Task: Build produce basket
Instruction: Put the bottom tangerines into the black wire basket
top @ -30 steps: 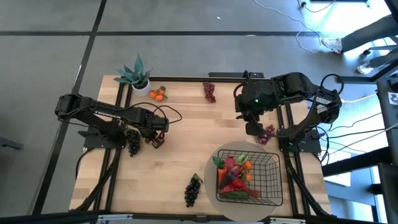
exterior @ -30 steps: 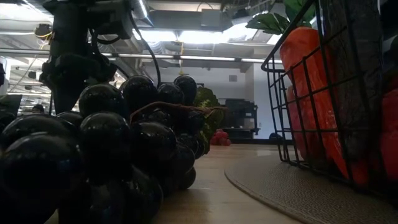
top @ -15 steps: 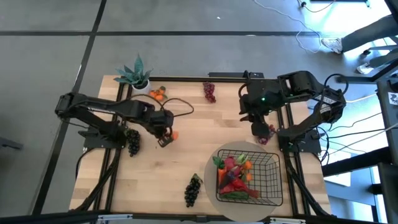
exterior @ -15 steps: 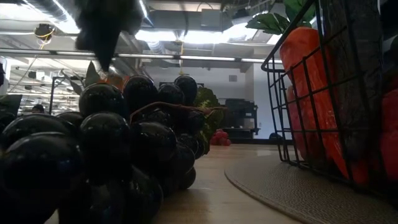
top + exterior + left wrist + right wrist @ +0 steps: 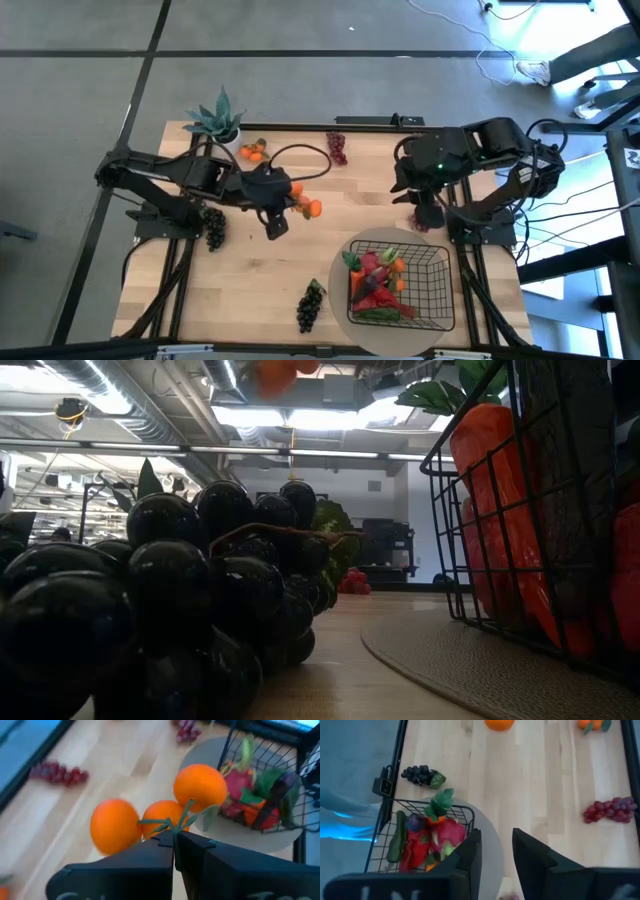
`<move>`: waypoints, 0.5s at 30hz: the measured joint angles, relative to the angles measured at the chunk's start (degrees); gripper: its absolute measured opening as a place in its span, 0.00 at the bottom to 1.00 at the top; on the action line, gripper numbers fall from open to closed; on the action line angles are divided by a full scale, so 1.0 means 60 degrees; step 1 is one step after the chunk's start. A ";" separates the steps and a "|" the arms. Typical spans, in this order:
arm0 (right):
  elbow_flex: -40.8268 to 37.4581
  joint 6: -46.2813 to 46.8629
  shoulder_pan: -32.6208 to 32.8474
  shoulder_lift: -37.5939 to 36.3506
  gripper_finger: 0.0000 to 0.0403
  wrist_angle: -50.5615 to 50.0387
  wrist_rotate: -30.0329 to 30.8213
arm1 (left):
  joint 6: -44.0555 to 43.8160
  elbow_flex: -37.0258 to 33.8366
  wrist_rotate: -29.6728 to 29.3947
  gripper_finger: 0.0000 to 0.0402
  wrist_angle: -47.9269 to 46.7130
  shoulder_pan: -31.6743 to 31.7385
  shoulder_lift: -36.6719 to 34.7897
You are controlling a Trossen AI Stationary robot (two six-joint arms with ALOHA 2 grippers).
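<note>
My left gripper (image 5: 289, 206) is over the middle of the table, shut on a cluster of three orange tangerines (image 5: 165, 807) held in the air; the cluster also shows in the high view (image 5: 306, 203) and at the top of the low view (image 5: 278, 370). The black wire basket (image 5: 400, 285) stands on a round beige mat at the near right and holds dragon fruit, a carrot and other produce. My right gripper (image 5: 496, 851) is open and empty, hovering above the table just beyond the basket, over a small purple grape bunch (image 5: 424, 223). My left gripper pinches the green stem (image 5: 172, 825) where the three tangerines join, between its two shut fingertips. The tangerines stick out beyond the fingertips, lifted clear of the table.
Dark grapes lie near the front edge (image 5: 310, 305) and at the left (image 5: 213, 228). Another tangerine cluster (image 5: 252, 152), red grapes (image 5: 337, 147) and a spiky potted plant (image 5: 218, 120) are along the far edge. Bare wood lies between the arms.
My left gripper has travelled toward the table's right, toward the basket, carrying the tangerine cluster clear of the table. My right gripper has shifted a little toward the right edge.
</note>
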 joint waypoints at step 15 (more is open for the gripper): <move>0.0000 -0.0935 0.0001 0.1317 0.24 0.2077 0.1789 | 0.0889 0.0531 -0.2029 0.00 0.1652 -0.0022 0.1058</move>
